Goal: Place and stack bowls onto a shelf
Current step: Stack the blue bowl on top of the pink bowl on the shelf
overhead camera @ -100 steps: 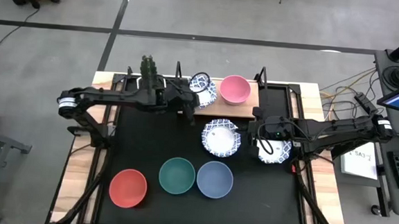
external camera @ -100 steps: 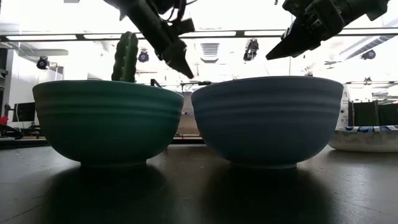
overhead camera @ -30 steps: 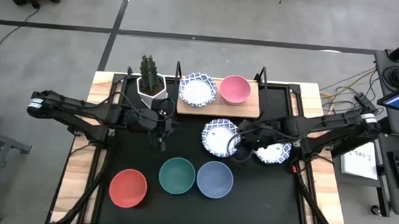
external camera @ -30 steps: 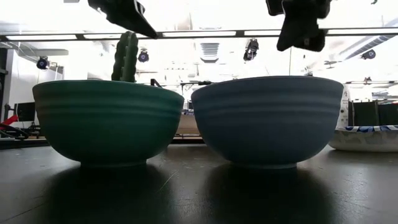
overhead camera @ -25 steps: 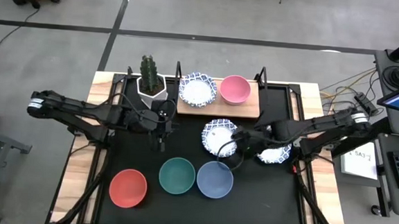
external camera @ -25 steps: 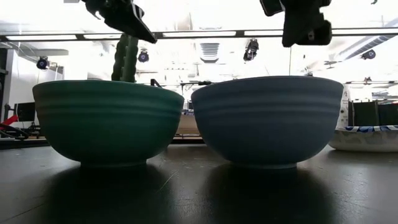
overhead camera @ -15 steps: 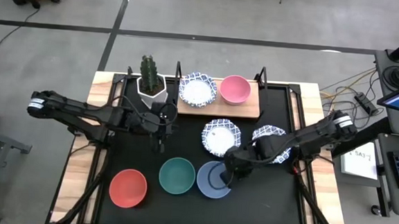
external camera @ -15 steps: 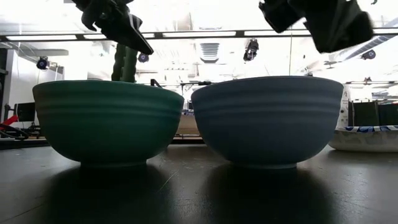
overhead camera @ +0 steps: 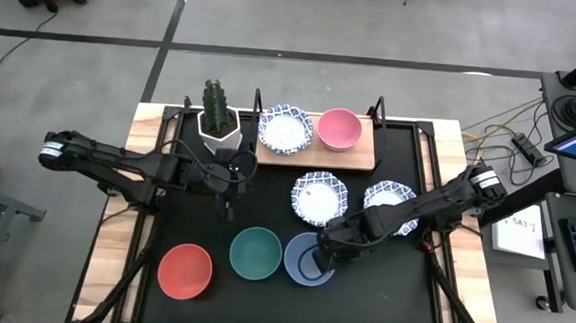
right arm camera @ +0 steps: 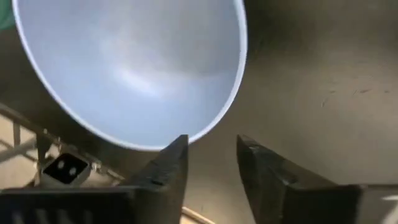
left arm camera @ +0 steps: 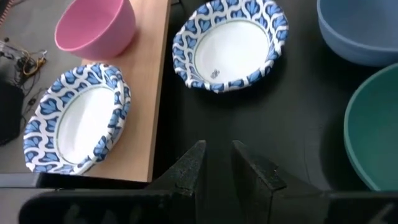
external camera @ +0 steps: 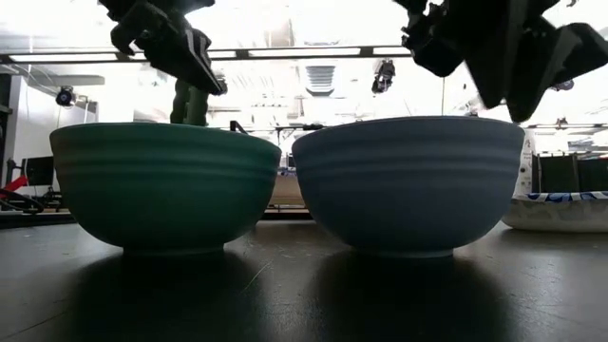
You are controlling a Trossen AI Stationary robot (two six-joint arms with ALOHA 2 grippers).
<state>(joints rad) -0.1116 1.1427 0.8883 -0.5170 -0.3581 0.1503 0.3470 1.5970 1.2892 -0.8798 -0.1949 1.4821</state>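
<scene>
The shelf (overhead camera: pixel 353 156) holds a blue-patterned white bowl (overhead camera: pixel 286 129) and a pink bowl (overhead camera: pixel 338 129). On the black mat stand two more patterned bowls (overhead camera: pixel 318 197) (overhead camera: pixel 390 196), a red bowl (overhead camera: pixel 184 270), a green bowl (overhead camera: pixel 255 253) and a blue bowl (overhead camera: pixel 301 273). My right gripper (overhead camera: pixel 319 254) hangs open over the blue bowl's right rim (right arm camera: pixel 239 81), fingers pointing steeply down and clear of it in the low view (external camera: pixel 518 100). My left gripper (overhead camera: pixel 229 206) hovers over the mat left of the patterned bowl, fingers a little apart (left arm camera: pixel 216 155), holding nothing.
A cactus in a white pot (overhead camera: pixel 218 117) stands at the far left beside the shelf. The shelf's right end (overhead camera: pixel 363 158) is bare wood. Black posts (overhead camera: pixel 378 109) rise at the shelf's corners. Bare mat (overhead camera: pixel 380 287) lies near the front right.
My right gripper has swung from between the two patterned bowls toward the near edge, over the blue bowl, sinking and rolling its wrist, and its fingers have opened. My left gripper has sunk a little in place.
</scene>
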